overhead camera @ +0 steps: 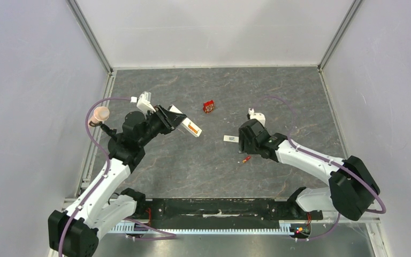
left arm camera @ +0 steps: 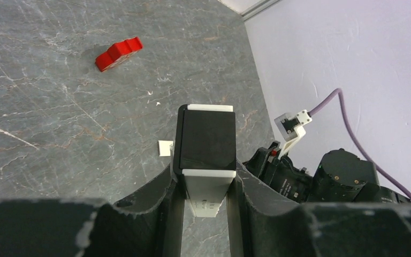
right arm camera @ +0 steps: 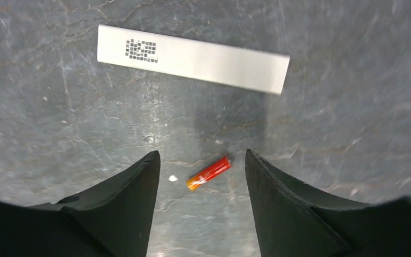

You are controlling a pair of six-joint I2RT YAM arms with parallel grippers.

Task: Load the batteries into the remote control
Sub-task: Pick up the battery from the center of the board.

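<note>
My left gripper (overhead camera: 174,120) is shut on the remote control (overhead camera: 188,125), a white bar held above the table. An orange spot shows on its upper face near the free end. In the left wrist view the remote (left arm camera: 206,136) stands between my fingers (left arm camera: 206,179) with its dark end facing the camera. One orange-red battery (overhead camera: 245,159) lies on the table. My right gripper (overhead camera: 244,148) hangs open just above it. In the right wrist view the battery (right arm camera: 209,173) lies slanted between the open fingertips (right arm camera: 200,156), touching neither. A second loose battery is not in view.
The thin white cover strip (right arm camera: 192,59) lies flat just beyond the battery, also in the top view (overhead camera: 230,138). A small red square box (overhead camera: 209,106) sits farther back, also in the left wrist view (left arm camera: 118,53). Grey walls enclose the table.
</note>
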